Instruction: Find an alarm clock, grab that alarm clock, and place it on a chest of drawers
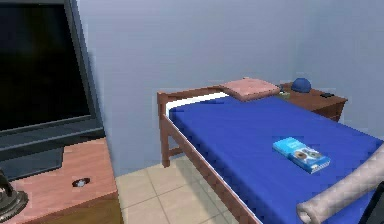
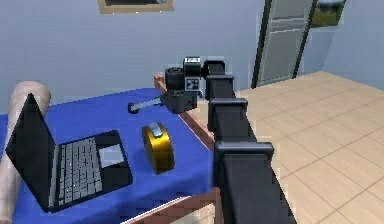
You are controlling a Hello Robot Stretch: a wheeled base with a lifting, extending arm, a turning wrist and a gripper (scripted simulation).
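A round gold thing with a dark face (image 2: 157, 147), shaped like a small alarm clock, stands on the blue bed cover (image 2: 120, 125) near the bed's edge. My arm (image 2: 235, 130) reaches up the arm side view from the bottom. The gripper (image 2: 140, 104) sits at its far end, fingers pointing left over the bed, farther out than the gold thing. Only bare blue cover lies behind the fingertips, so it holds nothing. A low wooden cabinet (image 1: 60, 185) stands at the forward view's left with a television (image 1: 40, 70) on it.
An open black laptop (image 2: 65, 160) lies on the bed beside the gold thing. In the forward view the bed (image 1: 250, 130) carries a pink pillow (image 1: 250, 88), a blue box (image 1: 301, 154) and a grey roll (image 1: 340, 205). A wooden nightstand (image 1: 322, 102) holds a blue thing (image 1: 301, 85). Tiled floor (image 2: 330, 130) and a door (image 2: 285, 40) lie to the arm side view's right.
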